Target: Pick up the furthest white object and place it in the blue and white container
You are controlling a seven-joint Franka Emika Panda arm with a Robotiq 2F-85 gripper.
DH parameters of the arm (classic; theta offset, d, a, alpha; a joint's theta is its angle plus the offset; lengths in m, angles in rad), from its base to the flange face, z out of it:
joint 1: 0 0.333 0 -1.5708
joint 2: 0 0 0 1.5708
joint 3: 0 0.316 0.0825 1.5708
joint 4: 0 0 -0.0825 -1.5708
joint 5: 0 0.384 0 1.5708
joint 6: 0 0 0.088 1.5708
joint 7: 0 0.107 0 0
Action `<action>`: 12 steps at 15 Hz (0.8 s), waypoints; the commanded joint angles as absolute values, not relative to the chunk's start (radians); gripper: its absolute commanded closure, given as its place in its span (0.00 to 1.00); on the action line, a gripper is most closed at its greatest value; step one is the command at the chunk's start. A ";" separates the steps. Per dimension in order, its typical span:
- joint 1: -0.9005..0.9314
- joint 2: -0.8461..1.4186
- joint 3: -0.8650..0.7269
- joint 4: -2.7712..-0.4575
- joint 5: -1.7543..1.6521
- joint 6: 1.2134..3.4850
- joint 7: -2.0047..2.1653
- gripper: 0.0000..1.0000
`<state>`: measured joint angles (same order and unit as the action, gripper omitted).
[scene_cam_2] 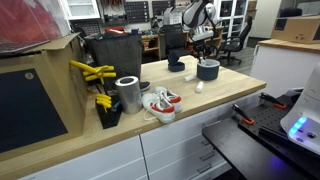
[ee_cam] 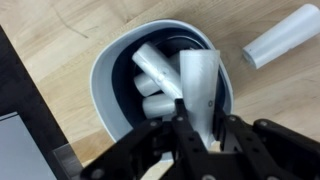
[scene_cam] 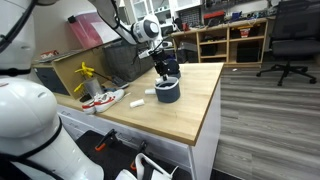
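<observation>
We see gripper (ee_cam: 203, 138) clenched on a white tube (ee_cam: 198, 80) over the blue and white container (ee_cam: 102, 88); other tubes (ee_cam: 152, 66) inside, spare tube (ee_cam: 282, 36) on tabletop (ee_cam: 60, 40).

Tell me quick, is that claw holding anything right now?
Claw: closed on a white object, held just above the blue and white container.

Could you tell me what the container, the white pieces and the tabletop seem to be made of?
Container: likely plastic, smooth matte pale rim, dark inside.
White piece in the gripper: probably plastic or foam, uniform matte, no grain; unclear.
Tabletop: wood or wood laminate, light grain lines visible.
</observation>
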<state>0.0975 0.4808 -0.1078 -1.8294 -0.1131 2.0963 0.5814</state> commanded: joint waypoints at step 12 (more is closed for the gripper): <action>0.105 0.394 -0.111 -1.893 -0.252 2.039 0.460 0.34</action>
<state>0.1093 0.4503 -0.1155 -1.8474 -0.2342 2.0576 0.4937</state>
